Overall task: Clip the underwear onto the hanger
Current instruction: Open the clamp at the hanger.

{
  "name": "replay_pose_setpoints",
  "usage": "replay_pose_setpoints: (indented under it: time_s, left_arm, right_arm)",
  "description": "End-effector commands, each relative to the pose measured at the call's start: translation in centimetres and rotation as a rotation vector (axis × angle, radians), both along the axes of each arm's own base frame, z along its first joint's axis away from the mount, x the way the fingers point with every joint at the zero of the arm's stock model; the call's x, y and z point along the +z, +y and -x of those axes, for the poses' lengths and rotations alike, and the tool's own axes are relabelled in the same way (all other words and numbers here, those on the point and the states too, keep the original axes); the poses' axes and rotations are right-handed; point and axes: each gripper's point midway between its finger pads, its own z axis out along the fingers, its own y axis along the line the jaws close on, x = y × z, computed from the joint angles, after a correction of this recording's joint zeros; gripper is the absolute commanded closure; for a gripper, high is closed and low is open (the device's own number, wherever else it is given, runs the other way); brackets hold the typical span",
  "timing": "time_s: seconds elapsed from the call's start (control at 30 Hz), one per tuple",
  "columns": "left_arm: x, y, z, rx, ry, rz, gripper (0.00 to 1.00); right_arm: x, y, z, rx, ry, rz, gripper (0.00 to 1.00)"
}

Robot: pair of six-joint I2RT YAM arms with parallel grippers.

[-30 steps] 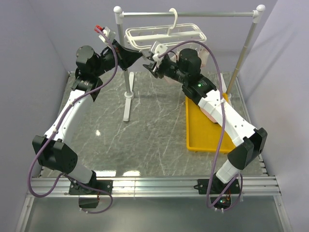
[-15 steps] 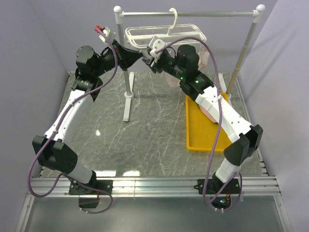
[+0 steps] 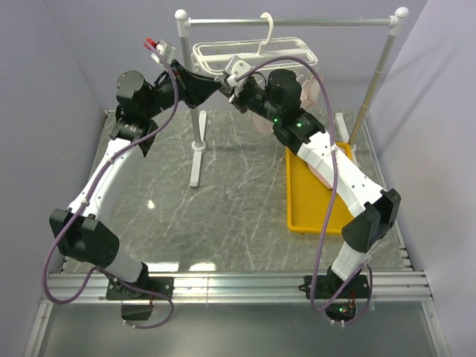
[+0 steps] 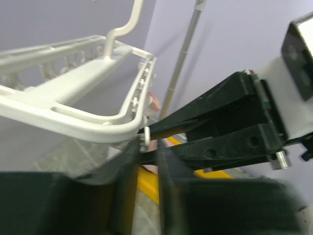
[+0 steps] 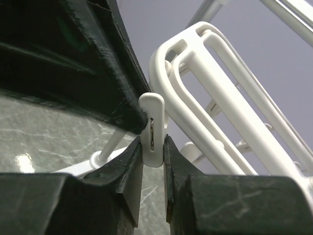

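Your right hand (image 5: 153,147) is clamped on a small white clip (image 5: 152,117), which stands upright between the two pads at the left end of the hanger (image 4: 73,81). Your left hand (image 4: 147,147) meets it nose to nose from the other side, tip pressed up beside the top of that same clip. Only a thin slit shows between its fingers, and I cannot tell whether they pinch anything. The hanger hangs by its hook from the grey rail (image 3: 297,21) at the back of the counter (image 3: 238,193). Pale pink underwear (image 3: 312,89) shows under the hanger's right end (partly hidden behind your right arm), and more pink fabric lies in the yellow tray (image 3: 305,216) on the right of the counter, well apart from both hands.
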Motion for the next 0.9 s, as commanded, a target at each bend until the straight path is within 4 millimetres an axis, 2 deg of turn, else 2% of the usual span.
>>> replay_pose_setpoints:
  time_s: [0.0, 0.03, 0.1, 0.13, 0.27, 0.4, 0.53, 0.87]
  left_arm:
    - [2.7, 0.2, 2.1, -0.017, -0.032, 0.051, 0.69]
    - [3.1, 0.5, 2.3, -0.011, -0.029, 0.061, 0.64]
    - [3.5, 1.0, 2.4, 0.010, -0.015, 0.088, 0.46]
    - [4.2, 1.5, 2.7, 0.025, -0.020, 0.104, 0.40]
    - [4.4, 2.6, 2.7, 0.073, 0.024, 0.151, 0.29]
    - [3.9, 3.0, 2.3, 0.103, 0.089, 0.168, 0.32]
    - [2.6, 2.3, 0.8, 0.087, 0.178, 0.170, 0.38]
    - [2.3, 1.3, 0.0, 0.027, 0.223, 0.210, 0.44]
  right_arm:
    - [4.0, 0.1, 1.1, 0.021, -0.048, -0.091, 0.98]
    - [3.9, 0.2, 1.3, 0.032, -0.038, -0.094, 1.00]
    - [3.9, 0.1, 1.9, 0.045, -0.023, -0.106, 1.00]
    - [4.2, 0.0, 2.3, 0.054, -0.023, -0.111, 1.00]
    - [4.6, -0.1, 2.9, 0.076, 0.013, -0.135, 1.00]
    - [4.5, -0.1, 3.1, 0.090, 0.029, -0.139, 1.00]
    - [4.8, -0.2, 3.0, 0.092, 0.030, -0.150, 1.00]
    - [4.7, 0.0, 3.2, 0.110, 0.015, -0.122, 1.00]
